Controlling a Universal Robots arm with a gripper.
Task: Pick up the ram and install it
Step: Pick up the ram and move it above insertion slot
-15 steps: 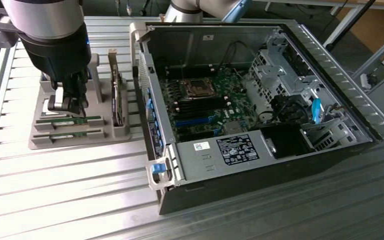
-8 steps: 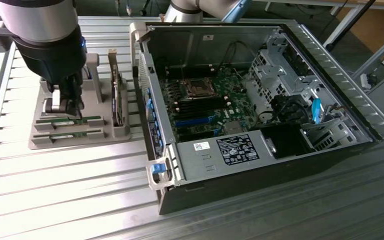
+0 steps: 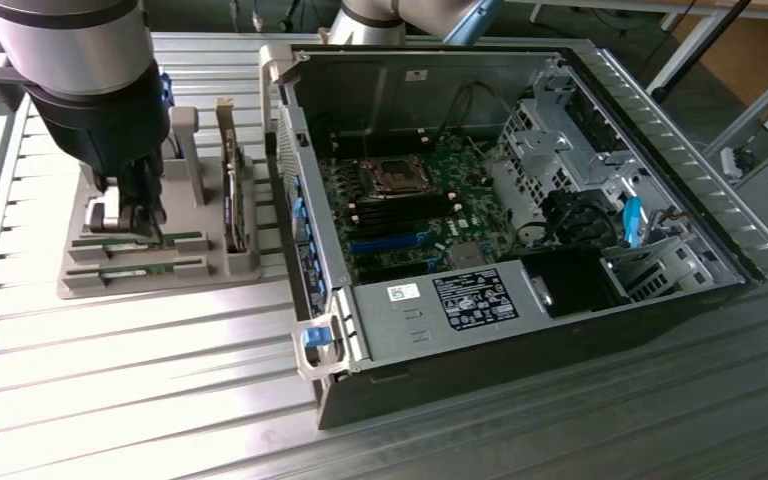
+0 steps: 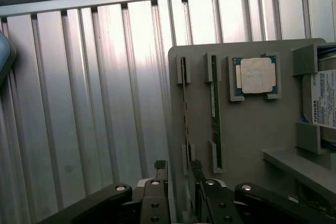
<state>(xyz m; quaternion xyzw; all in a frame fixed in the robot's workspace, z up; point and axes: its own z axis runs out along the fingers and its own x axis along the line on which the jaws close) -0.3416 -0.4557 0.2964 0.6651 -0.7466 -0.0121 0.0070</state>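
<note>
We line up on the ram (image 4: pixel 184 108)
Our gripper (image 3: pixel 131 225) at the exterior view's left is spread around it; the grey holder (image 4: pixel 252 135) stands it on edge, likely for pinching

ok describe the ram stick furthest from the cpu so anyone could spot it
Find the grey tray beside the open computer case. Of its two thin sticks, the ram runs along the tray's outer edge, with the other stick between it and the silver CPU.
</note>
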